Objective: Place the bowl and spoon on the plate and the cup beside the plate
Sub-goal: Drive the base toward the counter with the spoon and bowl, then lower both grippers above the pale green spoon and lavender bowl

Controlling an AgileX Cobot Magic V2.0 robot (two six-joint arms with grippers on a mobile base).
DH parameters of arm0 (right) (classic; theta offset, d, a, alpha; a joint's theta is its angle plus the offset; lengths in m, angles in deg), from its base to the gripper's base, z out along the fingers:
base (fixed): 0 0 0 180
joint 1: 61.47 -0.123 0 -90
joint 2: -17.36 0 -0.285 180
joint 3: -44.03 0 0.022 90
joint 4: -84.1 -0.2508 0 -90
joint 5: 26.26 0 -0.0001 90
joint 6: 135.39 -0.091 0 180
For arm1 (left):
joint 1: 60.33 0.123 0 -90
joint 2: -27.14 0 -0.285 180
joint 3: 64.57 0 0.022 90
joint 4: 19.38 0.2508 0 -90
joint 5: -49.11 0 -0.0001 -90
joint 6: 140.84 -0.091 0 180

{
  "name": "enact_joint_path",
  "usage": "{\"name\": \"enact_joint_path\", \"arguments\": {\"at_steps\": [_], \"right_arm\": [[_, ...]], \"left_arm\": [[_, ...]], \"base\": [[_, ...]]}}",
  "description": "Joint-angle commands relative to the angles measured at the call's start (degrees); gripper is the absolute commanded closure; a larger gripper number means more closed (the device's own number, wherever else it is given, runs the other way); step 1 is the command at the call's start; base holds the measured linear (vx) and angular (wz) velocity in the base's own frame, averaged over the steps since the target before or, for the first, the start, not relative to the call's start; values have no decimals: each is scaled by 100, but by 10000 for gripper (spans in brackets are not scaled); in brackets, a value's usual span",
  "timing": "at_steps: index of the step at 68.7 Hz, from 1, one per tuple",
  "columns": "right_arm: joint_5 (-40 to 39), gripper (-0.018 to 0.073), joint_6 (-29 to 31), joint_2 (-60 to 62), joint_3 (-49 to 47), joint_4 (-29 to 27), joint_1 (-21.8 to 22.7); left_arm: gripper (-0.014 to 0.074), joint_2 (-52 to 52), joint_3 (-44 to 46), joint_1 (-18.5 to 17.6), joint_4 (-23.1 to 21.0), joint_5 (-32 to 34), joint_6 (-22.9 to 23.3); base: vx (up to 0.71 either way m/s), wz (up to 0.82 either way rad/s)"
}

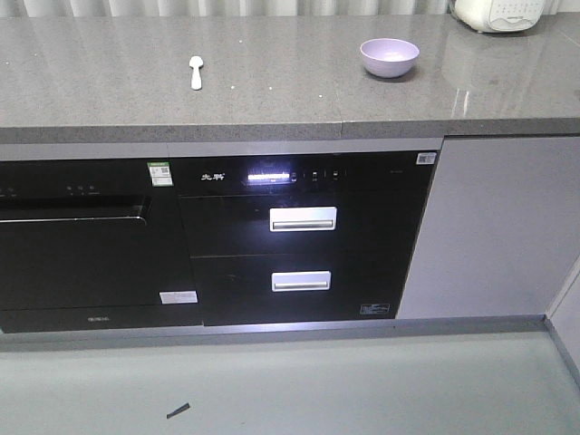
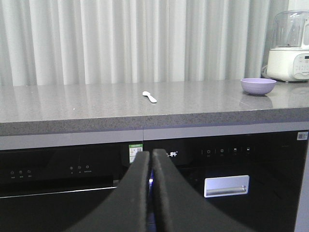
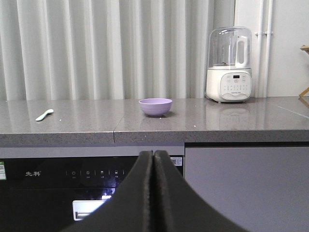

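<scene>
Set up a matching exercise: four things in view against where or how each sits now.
Things: 1 spoon; 2 bowl; 3 white blender; 4 left gripper.
States: A jaws shut, holding nothing; B right of bowl; C lying flat, left of bowl; D upright, empty, on counter.
Pairs: 1-C; 2-D; 3-B; 4-A.
</scene>
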Motion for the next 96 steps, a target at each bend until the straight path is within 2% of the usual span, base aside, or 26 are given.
{"name": "enact_joint_path", "arguments": {"at_steps": [1,96], "right_arm": [[-417,570,28,48,62,23,35],[-417,570,28,48,62,23,35]], "left_arm": [[603,-82,100,-31,-40,449,11],[603,-82,100,-31,-40,449,11]], "base": [[22,1],[22,1]]}}
